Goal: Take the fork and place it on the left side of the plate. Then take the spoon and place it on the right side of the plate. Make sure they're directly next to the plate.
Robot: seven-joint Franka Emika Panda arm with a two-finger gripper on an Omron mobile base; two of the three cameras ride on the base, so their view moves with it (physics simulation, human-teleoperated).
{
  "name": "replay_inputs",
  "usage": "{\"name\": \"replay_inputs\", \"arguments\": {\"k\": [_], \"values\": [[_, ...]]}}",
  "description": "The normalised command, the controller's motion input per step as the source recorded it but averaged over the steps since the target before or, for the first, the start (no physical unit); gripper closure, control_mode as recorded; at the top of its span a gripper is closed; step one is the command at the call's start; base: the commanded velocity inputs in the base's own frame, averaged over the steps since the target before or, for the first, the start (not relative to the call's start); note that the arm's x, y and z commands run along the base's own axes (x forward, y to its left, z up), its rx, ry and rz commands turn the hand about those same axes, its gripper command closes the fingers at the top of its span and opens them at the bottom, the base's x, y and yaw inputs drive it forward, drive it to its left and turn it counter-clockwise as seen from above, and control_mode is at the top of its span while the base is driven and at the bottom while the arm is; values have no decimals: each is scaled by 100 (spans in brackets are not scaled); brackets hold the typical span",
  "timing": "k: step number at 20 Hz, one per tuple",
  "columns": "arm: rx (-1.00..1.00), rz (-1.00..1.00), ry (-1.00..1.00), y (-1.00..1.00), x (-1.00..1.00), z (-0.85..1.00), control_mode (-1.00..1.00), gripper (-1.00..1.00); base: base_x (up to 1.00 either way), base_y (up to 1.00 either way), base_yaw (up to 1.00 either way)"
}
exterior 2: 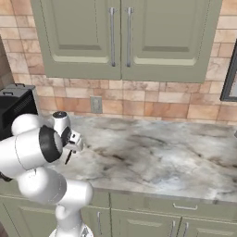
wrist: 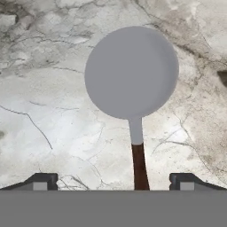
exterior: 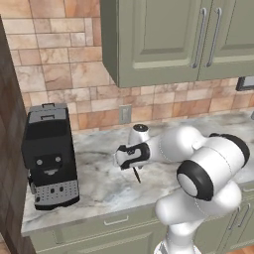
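The spoon (wrist: 133, 84) lies on the marble tabletop (wrist: 53, 111) directly under our wide-open, empty claw (wrist: 113, 181), handle between the fingertips, so we judge nothing placed yet and both utensils left.

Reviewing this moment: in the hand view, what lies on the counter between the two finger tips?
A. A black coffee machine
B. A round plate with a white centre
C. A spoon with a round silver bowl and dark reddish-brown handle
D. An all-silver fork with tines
C: the spoon lies on the marble counter, its dark handle running down toward the open gripper, untouched by either finger tip.
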Motion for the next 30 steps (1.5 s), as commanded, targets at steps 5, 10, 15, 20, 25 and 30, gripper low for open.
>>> {"name": "replay_inputs", "arguments": {"k": [5,10,15,20,25,30], "values": [[-4,0,1,-1,0,-44,-100,-100,0,0,0],[-5,1,0,-9,0,-56,-100,100,0,0,0],[-8,2,2,0,0,-42,-100,100,0,0,0],[0,0,-5,0,-25,-14,-100,100,0,0,0],[0,0,-15,-5,-38,0,-100,100,0,0,0],[2,1,-23,-29,-53,51,-100,100,0,0,0]]}}
